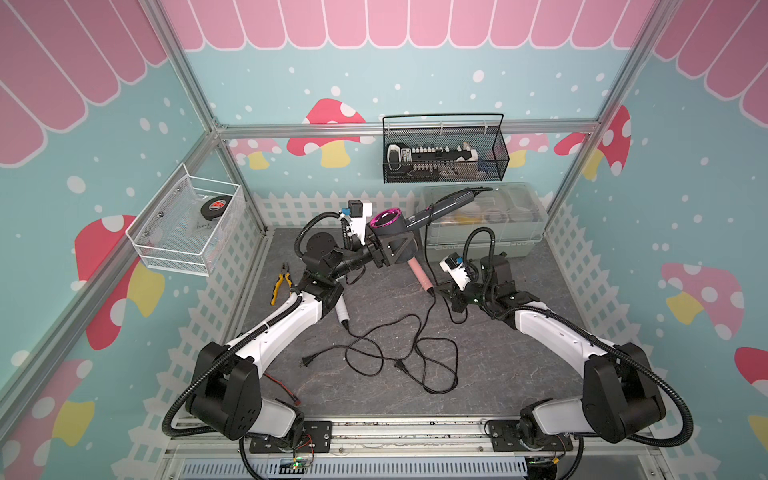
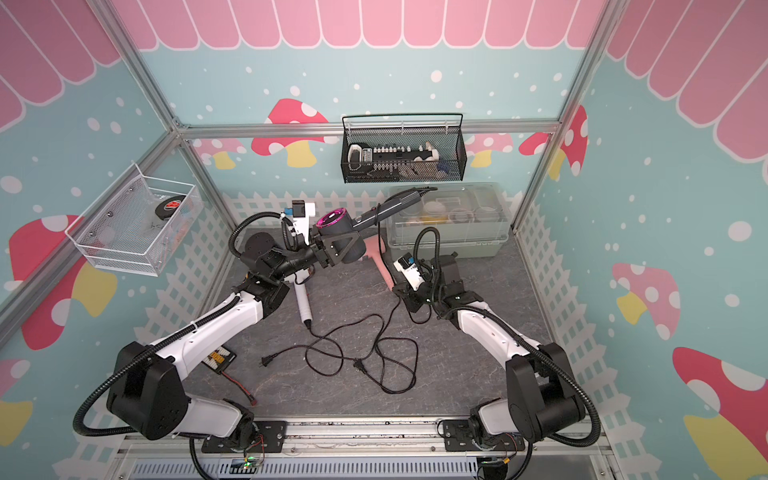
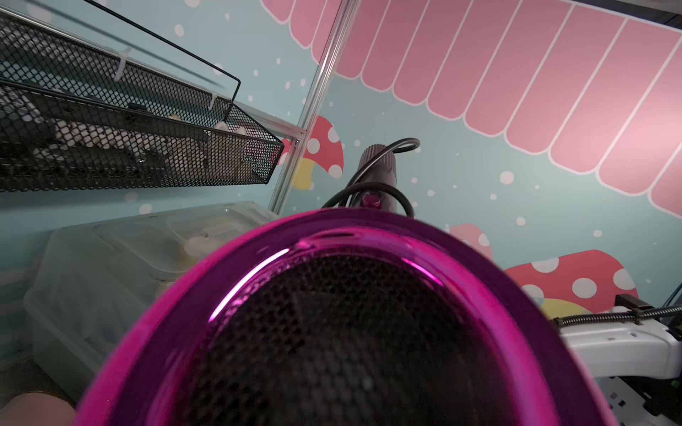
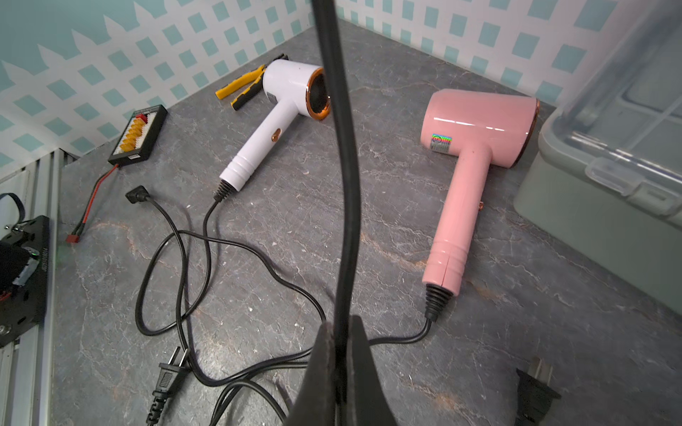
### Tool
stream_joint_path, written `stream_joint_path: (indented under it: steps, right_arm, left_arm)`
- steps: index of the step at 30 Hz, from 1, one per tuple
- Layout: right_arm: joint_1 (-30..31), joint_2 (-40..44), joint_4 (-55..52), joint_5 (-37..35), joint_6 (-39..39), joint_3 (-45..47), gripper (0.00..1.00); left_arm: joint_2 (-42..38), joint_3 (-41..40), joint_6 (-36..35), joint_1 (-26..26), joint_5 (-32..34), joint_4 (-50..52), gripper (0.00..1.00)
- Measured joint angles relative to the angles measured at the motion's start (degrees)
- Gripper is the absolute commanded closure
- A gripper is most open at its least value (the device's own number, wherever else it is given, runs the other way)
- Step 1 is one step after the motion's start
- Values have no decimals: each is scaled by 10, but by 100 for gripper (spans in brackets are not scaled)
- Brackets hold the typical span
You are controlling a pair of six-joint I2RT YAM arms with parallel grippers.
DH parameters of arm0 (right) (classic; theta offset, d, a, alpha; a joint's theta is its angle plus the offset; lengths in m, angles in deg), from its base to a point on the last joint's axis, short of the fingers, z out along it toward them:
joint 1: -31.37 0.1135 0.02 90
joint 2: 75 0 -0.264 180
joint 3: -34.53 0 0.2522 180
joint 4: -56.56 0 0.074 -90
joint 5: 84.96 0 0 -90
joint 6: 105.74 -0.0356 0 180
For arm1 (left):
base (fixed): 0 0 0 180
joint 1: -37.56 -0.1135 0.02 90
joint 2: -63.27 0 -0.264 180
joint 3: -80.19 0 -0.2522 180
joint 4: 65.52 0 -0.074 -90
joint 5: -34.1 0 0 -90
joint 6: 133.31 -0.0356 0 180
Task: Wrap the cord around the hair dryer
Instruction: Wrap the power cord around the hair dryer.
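Holding the grey hair dryer [image 1: 402, 227] up over the table [image 1: 374, 395], my left gripper [image 1: 390, 247] clamped round it; my right gripper [image 4: 337, 332] pinches the cord [image 4: 345, 147]. Body's hard, probably slick; cord's limp, best taken near the handle [image 1: 451, 203].

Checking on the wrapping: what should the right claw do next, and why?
Probably swing the right claw around the handle of the grey hair dryer for another turn: it is shut on the cord, the left claw holds the dryer aloft, and only one loop shows there.
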Motion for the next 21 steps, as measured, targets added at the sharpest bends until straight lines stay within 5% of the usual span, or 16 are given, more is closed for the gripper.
stream_joint_path:
  steps: [21]
  right_arm:
    - [89, 3, -87, -82, 79, -3, 100]
  left_arm:
    - [-1, 2, -14, -34, 46, 19, 100]
